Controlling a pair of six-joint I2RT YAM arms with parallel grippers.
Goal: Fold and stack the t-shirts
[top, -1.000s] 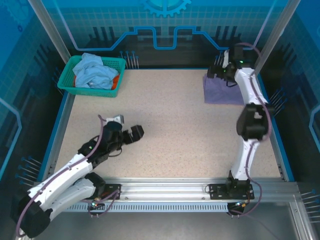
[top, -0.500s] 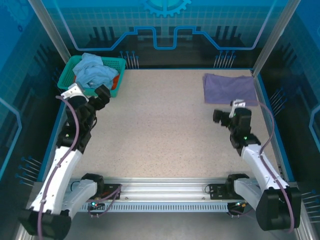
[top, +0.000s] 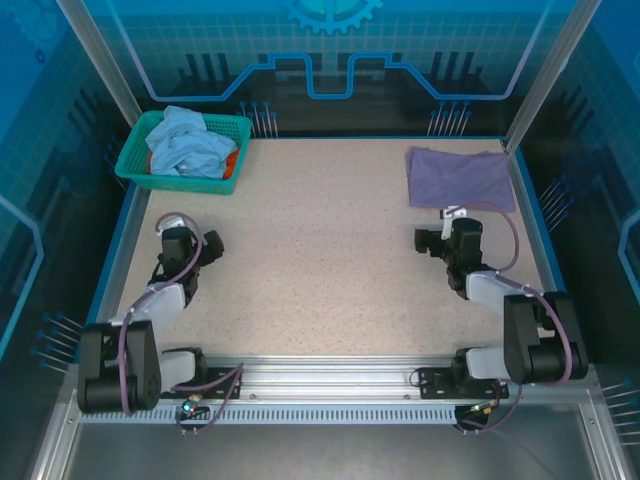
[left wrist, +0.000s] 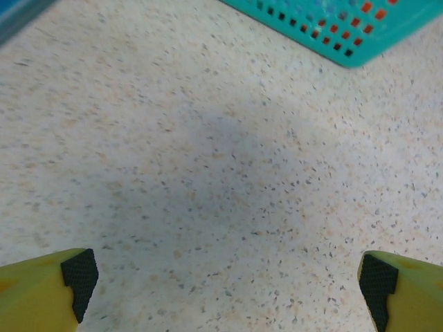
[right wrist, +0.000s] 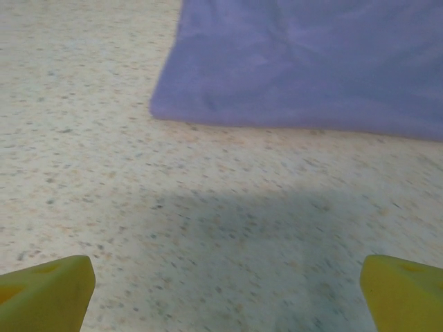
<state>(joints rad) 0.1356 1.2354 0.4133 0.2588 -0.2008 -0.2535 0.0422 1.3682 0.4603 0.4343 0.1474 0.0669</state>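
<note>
Gaping wide, empty: left pincer (left wrist: 228,277) and right pincer (right wrist: 225,273); lavender t-shirt (right wrist: 304,62) lies flat near the latter.

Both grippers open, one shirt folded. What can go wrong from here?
1. The light-blue t-shirt lies bunched over the orange t-shirt in the teal basket; a grab by the open left gripper may drag both out or tug the basket along.
2. The folded purple t-shirt sits near the table's right edge; stacking onto it could rumple it or shove it against the rim.
</note>
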